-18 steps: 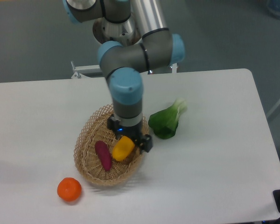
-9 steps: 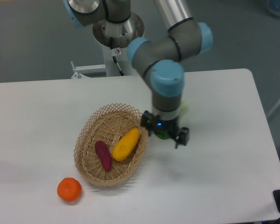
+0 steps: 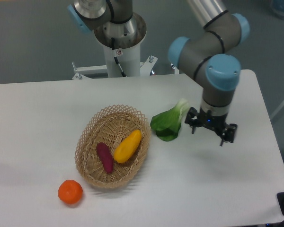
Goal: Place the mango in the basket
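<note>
The mango (image 3: 128, 145), yellow shading to orange, lies inside the tan wicker basket (image 3: 92, 130) on its right side. A dark purple oblong piece (image 3: 104, 157) lies beside it in the basket. My gripper (image 3: 211, 132) is open and empty above the table, well to the right of the basket and right of the green vegetable.
A green leafy vegetable (image 3: 169, 123) lies between the basket and my gripper. A round orange fruit (image 3: 70, 192) sits on the table at the basket's lower left. The robot base (image 3: 118, 38) stands behind the table.
The mango still rests in the basket. The arm swung right, away from the basket, past the green vegetable.
</note>
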### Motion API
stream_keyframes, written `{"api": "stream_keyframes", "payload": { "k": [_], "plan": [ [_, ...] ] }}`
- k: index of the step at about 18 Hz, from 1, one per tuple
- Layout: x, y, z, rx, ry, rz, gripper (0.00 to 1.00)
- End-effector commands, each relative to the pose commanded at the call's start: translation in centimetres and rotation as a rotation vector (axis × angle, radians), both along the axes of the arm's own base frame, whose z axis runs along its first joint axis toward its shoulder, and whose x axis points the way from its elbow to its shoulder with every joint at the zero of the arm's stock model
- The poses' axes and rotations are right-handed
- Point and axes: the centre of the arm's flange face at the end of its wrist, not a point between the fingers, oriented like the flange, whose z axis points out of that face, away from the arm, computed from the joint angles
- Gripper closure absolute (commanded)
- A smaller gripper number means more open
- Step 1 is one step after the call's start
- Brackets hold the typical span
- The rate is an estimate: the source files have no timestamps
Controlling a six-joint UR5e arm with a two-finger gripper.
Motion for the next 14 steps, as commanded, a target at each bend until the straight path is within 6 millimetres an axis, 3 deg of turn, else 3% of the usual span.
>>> {"api": "stream_keyframes", "payload": {
  "k": [6,14],
  "plan": [
    [-2.4,-2.9,0.0,-0.018,0.012,-0.064,0.0],
    [-2.4,-3.2,-0.1,-0.031,0.012,-0.129,0.0]
  ]
}}
